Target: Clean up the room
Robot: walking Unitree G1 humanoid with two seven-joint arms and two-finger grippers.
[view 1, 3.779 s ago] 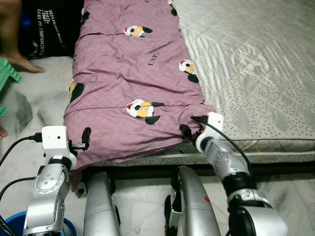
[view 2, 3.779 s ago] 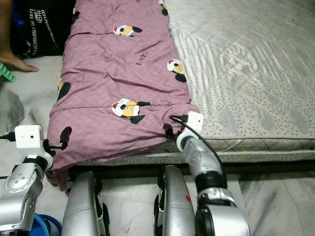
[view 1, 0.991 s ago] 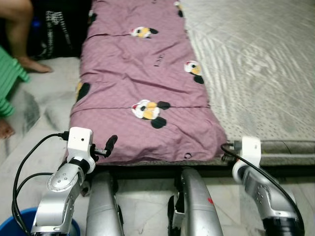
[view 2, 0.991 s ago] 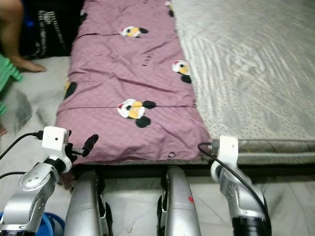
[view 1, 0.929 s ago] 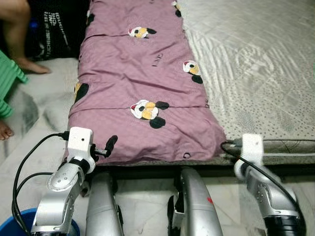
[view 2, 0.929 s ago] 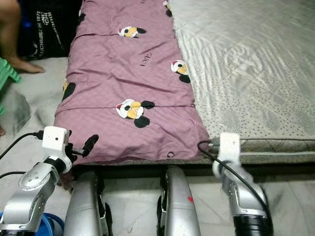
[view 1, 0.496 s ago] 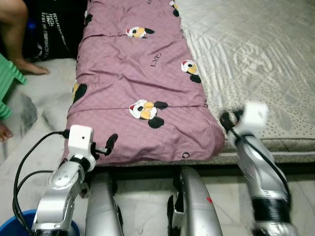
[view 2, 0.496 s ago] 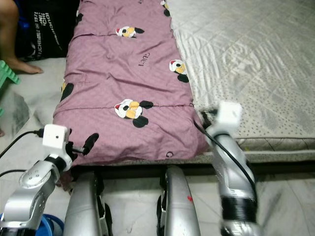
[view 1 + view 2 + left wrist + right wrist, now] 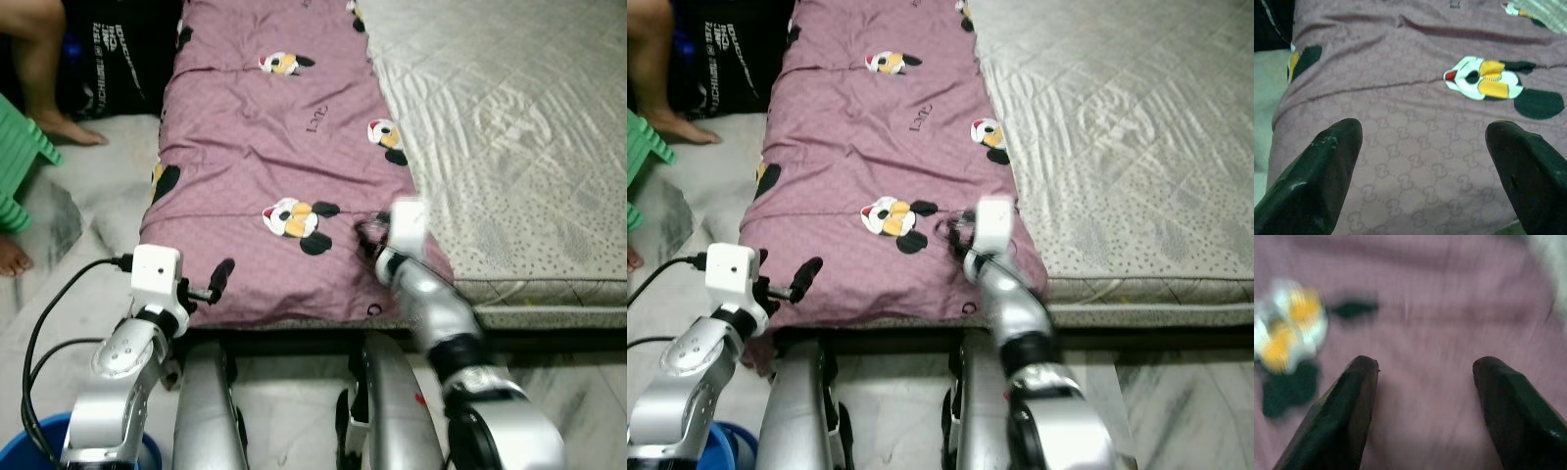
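Hovering right claw (image 9: 1420, 396) – spread, mauve "Gucci"-lettered blanket (image 9: 265, 147)

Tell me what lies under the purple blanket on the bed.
The purple blanket lies on the grey quilted mattress, bare alongside it. Its near corner hangs toward the floor by the left pincer. Whatever is beneath the cloth is covered.

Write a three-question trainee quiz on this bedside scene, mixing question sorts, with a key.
1. True or false: the right hand is over the purple blanket.
2. Where is the left hand? A) at the blanket's near left edge B) over the bare mattress C) on the green stool
3. Fill in: in the wrist views, the fingers of both hands are spread ____.

Key: 1 true; 2 A; 3 open
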